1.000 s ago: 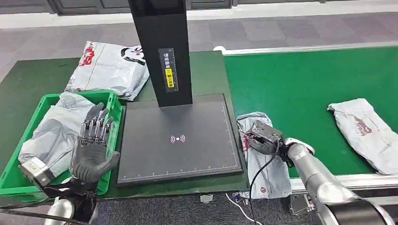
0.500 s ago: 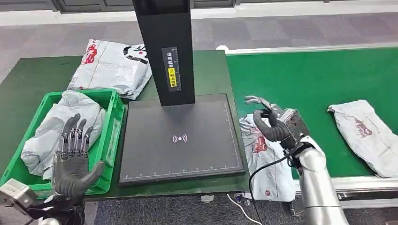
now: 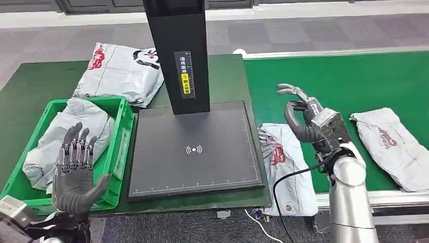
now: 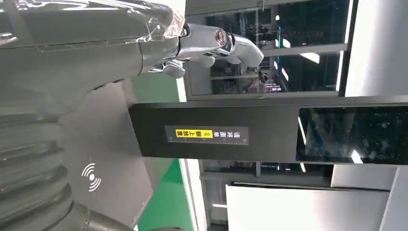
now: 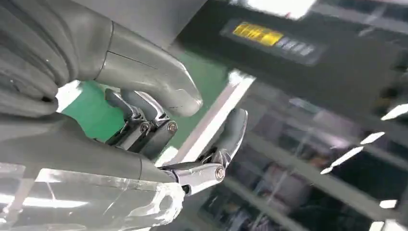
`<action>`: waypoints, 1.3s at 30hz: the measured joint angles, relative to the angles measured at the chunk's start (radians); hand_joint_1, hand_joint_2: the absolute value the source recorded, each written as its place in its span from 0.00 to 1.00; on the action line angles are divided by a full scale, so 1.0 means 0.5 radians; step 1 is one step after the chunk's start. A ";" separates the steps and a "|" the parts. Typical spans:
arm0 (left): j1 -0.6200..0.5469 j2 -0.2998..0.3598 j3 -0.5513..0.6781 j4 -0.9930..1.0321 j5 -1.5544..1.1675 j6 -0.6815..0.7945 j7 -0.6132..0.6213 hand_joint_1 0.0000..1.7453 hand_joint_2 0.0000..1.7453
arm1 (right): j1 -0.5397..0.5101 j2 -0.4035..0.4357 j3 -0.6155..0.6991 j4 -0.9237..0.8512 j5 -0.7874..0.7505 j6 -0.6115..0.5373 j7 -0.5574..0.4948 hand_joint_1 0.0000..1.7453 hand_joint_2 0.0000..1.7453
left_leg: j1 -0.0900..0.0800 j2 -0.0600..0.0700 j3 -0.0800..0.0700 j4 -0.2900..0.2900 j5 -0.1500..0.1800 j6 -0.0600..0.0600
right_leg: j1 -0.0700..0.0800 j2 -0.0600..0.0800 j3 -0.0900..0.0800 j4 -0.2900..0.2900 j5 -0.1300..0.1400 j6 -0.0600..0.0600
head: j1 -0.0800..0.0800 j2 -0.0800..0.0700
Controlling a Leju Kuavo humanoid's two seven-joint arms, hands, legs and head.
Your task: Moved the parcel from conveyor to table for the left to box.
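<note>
Looked a soft, light, slippery parcel [image 3: 285, 167], probably best pinched at a bunched fold; hovered above with right hand [image 3: 303, 117] empty, fingers apart.

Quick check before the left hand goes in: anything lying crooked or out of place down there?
Yes: the parcel beside the scanner pad hangs over the table's front edge instead of lying flat on it. Both hands, left hand and right hand, are open and empty.

Head view: looking down over the table [image 3: 40, 81].
Wrist views: sitting close behind each hand, both facing the black post [image 4: 211, 127].
</note>
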 measured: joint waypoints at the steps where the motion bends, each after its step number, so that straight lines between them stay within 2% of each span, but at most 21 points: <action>1: 0.000 -0.004 0.000 -0.001 -0.001 0.000 0.002 0.00 1.00 | -0.010 0.002 0.007 0.000 0.063 -0.046 0.031 0.00 1.00 | 0.000 0.000 0.000 0.000 0.000 0.000 | 0.000 0.000 0.000 0.000 0.000 0.000 | 0.000 0.000; 5: -0.004 -0.009 0.000 -0.008 -0.016 -0.005 0.033 0.00 1.00 | -0.087 0.004 0.099 0.039 0.586 -0.277 0.286 0.00 1.00 | 0.000 0.000 0.000 0.000 0.000 0.000 | 0.000 0.001 0.000 0.000 0.000 0.000 | 0.000 0.000; 8: -0.043 -0.013 0.000 -0.005 -0.018 -0.026 0.071 0.00 1.00 | -0.203 0.004 0.198 0.195 1.014 -0.402 0.538 0.00 1.00 | 0.000 0.000 0.000 0.000 0.002 0.000 | 0.000 0.001 0.000 0.000 0.001 0.000 | 0.000 0.000; 12: -0.147 -0.022 -0.011 0.041 -0.012 -0.058 0.138 0.00 1.00 | -0.442 0.002 0.394 0.743 1.476 -0.535 0.760 0.00 1.00 | 0.000 0.000 0.002 0.000 0.006 0.000 | 0.001 0.001 0.001 0.000 0.004 0.001 | 0.000 0.000; 15: -0.216 -0.021 -0.027 0.098 0.006 -0.065 0.157 0.00 1.00 | -0.534 0.002 0.501 1.136 1.586 -0.614 0.779 0.00 1.00 | 0.000 -0.005 0.001 0.000 0.008 0.000 | 0.001 -0.004 0.002 0.000 0.005 0.002 | 0.000 0.000; 23: -0.284 -0.016 -0.063 0.182 0.046 -0.070 0.161 0.00 1.00 | -0.610 0.002 0.643 1.628 1.719 -0.570 0.815 0.00 1.00 | 0.000 -0.006 -0.001 0.000 0.006 -0.001 | 0.003 -0.006 0.000 0.000 0.004 0.002 | 0.000 0.000; 24: -0.296 -0.012 -0.069 0.200 0.056 -0.070 0.162 0.00 1.00 | -0.609 0.003 0.675 1.702 1.737 -0.563 0.814 0.00 0.00 | 0.000 -0.006 -0.001 0.000 0.006 -0.001 | 0.003 -0.006 0.000 0.000 0.004 0.002 | 0.000 0.000; 27: -0.336 0.001 -0.093 0.246 0.076 -0.069 0.176 0.00 1.00 | -0.609 0.028 0.748 1.869 1.756 -0.553 0.793 0.00 0.00 | 0.000 -0.006 -0.001 0.000 0.006 -0.001 | 0.003 -0.006 -0.001 0.000 0.004 0.002 | 0.000 0.000; 30: -0.367 0.014 -0.123 0.285 0.096 -0.066 0.189 0.00 1.00 | -0.592 0.048 0.810 2.020 1.755 -0.451 0.714 0.00 0.00 | 0.001 -0.004 -0.001 0.000 0.006 -0.001 | 0.003 -0.005 -0.001 0.000 0.004 0.002 | 0.000 0.000; 33: -0.426 0.027 -0.143 0.340 0.124 -0.060 0.202 0.00 1.00 | -0.621 0.080 0.868 2.115 1.788 -0.308 0.689 0.00 0.00 | 0.003 0.021 0.016 0.000 -0.002 -0.005 | 0.003 0.018 0.005 0.000 0.005 0.001 | 0.000 0.000; 36: -0.504 0.042 -0.193 0.433 0.168 -0.041 0.211 0.00 1.00 | -0.680 0.079 0.974 2.213 1.850 -0.071 0.651 0.00 0.00 | 0.007 0.036 0.047 -0.001 -0.015 -0.008 | 0.006 0.035 0.030 -0.001 -0.002 -0.007 | 0.000 0.000; 37: -0.518 0.047 -0.207 0.456 0.178 -0.036 0.214 0.00 1.00 | -0.700 0.076 1.008 2.241 1.867 -0.022 0.636 0.00 0.00 | 0.009 0.040 0.046 -0.002 -0.024 -0.010 | 0.007 0.040 0.043 -0.001 -0.008 -0.009 | 0.000 0.000; 39: -0.530 0.053 -0.220 0.479 0.190 -0.030 0.214 0.00 1.00 | -0.720 0.070 1.056 2.271 1.882 0.031 0.619 0.00 0.00 | 0.011 0.047 0.078 -0.005 -0.040 -0.010 | 0.009 0.045 0.070 -0.001 -0.023 -0.013 | -0.001 0.000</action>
